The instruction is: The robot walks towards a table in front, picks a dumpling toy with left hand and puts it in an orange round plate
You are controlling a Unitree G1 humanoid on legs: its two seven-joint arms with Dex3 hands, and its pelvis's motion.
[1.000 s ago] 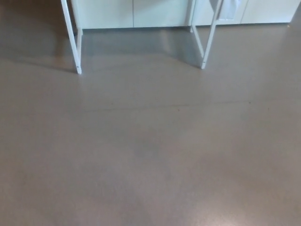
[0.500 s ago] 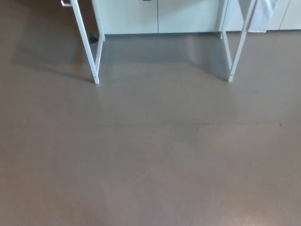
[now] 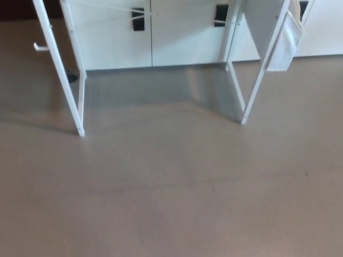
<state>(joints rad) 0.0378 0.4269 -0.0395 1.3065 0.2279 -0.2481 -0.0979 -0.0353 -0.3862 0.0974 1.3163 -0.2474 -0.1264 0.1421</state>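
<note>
Neither the dumpling toy nor the orange round plate shows in the head view. Only the lower part of the table is visible: a white left leg (image 3: 64,80) and a white right leg (image 3: 261,69) standing on the brown floor. The tabletop lies beyond the top edge of the picture. Neither of my hands appears anywhere in this view.
White cabinets (image 3: 155,37) with black handles (image 3: 138,19) stand behind the table legs along the far wall. A white cloth or bag (image 3: 286,43) hangs by the right leg. Brown floor (image 3: 171,198) stretches from me up to the legs.
The whole picture has shifted: the table legs and cabinets sit lower in the frame and more of them shows, as the camera has moved. No object has moved by itself.
</note>
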